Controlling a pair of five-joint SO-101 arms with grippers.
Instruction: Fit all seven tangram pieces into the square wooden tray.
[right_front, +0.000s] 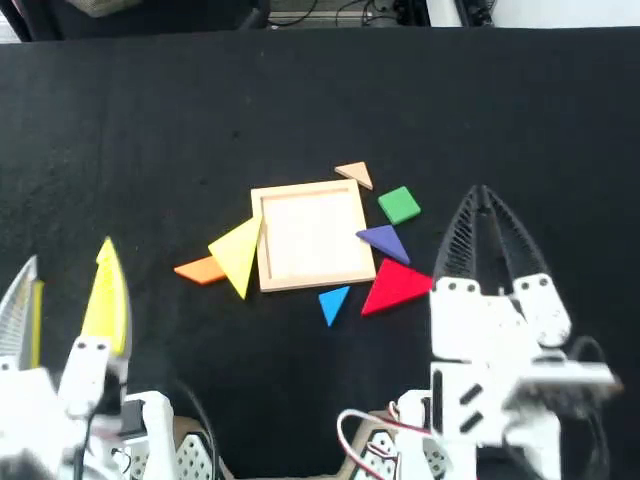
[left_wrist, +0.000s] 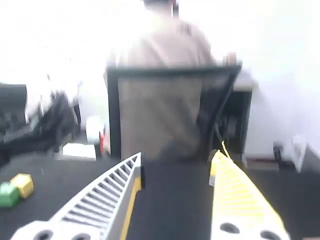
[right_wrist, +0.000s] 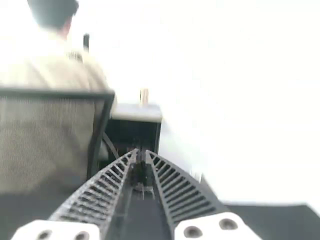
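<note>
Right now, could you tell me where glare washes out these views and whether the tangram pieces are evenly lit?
High view: the tray and red triangle sit evenly lit on the black table, without glare. Left wrist view: bright light washes out the room beyond the left gripper. Right wrist view: the wall beyond the right gripper is blown white.

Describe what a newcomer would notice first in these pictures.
The empty square wooden tray sits mid-table with seven bright pieces around it, a yellow triangle at its left edge and a red triangle off its right. Nearer the camera, the left end effector stands open and the black right end effector is shut.
</note>
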